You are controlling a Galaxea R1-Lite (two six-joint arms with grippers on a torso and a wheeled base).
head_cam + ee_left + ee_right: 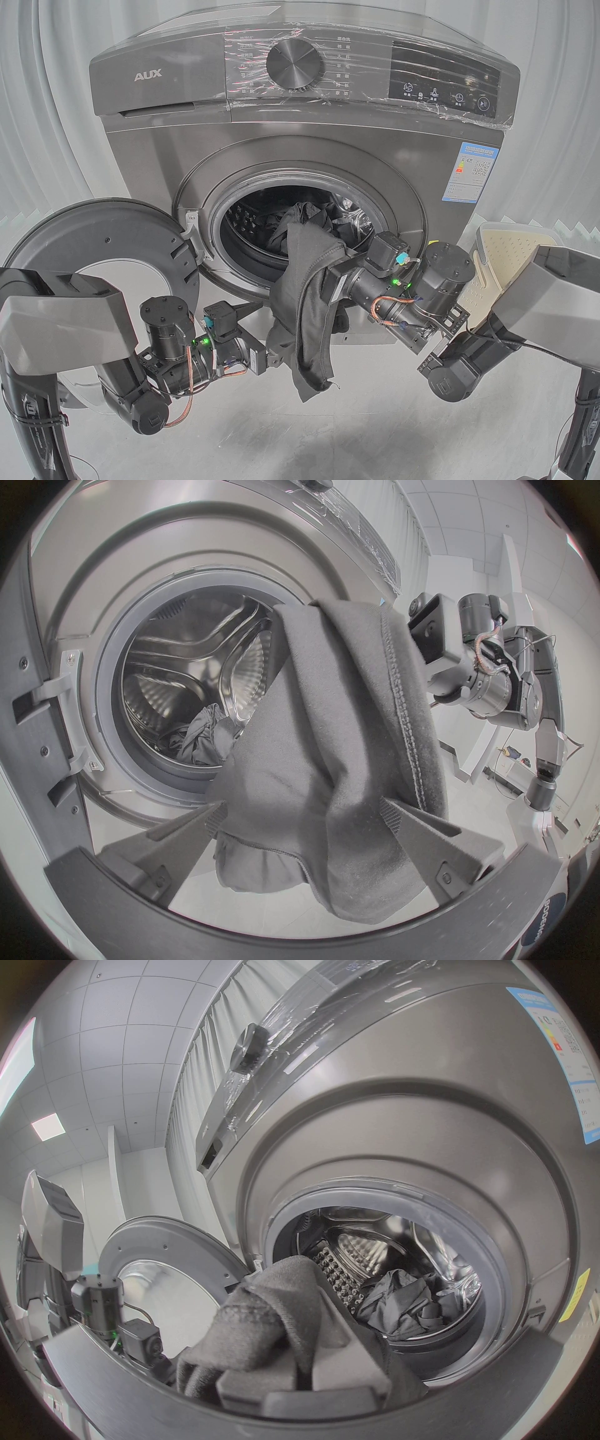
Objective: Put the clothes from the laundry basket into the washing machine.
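L tool sits low in front of the washing machine, fingers spread wide w/ a dark grey garment hanging btwn them. The garment's top is level w/ the drum opening, a stitched hem running down one side. At the drum bottom lie crumpled grey clothes. R arm is just behind the garment's upper edge.

Head camera is looking forward and down at the washing machine front. Left wrist camera is sitting low, near the open door side, facing up into the drum. Right wrist camera is facing it closely from the opposite side. All three are sharing the drum and the hanging dark garment.
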